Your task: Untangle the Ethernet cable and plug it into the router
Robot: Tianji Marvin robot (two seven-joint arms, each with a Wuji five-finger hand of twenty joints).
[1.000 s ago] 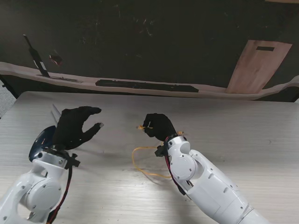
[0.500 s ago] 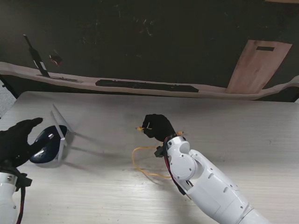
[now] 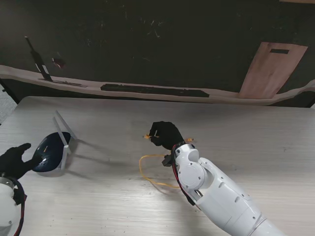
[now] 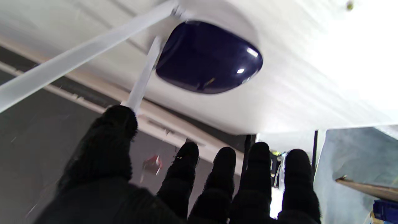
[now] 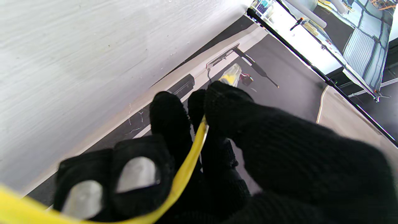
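The right hand (image 3: 165, 134) grips the yellow cable (image 3: 147, 173) near its plug (image 5: 230, 76), fingers clenched around it mid-table; the rest of the cable loops on the table (image 3: 256, 132) nearer to me. The left hand (image 3: 14, 161) hovers released, fingers apart, just left of the dark router (image 3: 49, 153) with its white antennas (image 3: 62, 132).

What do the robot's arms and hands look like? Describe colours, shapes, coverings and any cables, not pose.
Both arms are glossy white with rounded, bulbous joint housings. The right arm carries red and black cables along its wrist; the left arm shows a red and black cable too. The left hand and right hand are five-fingered, covered in black knitted gloves. Grey pads show on two right fingertips.
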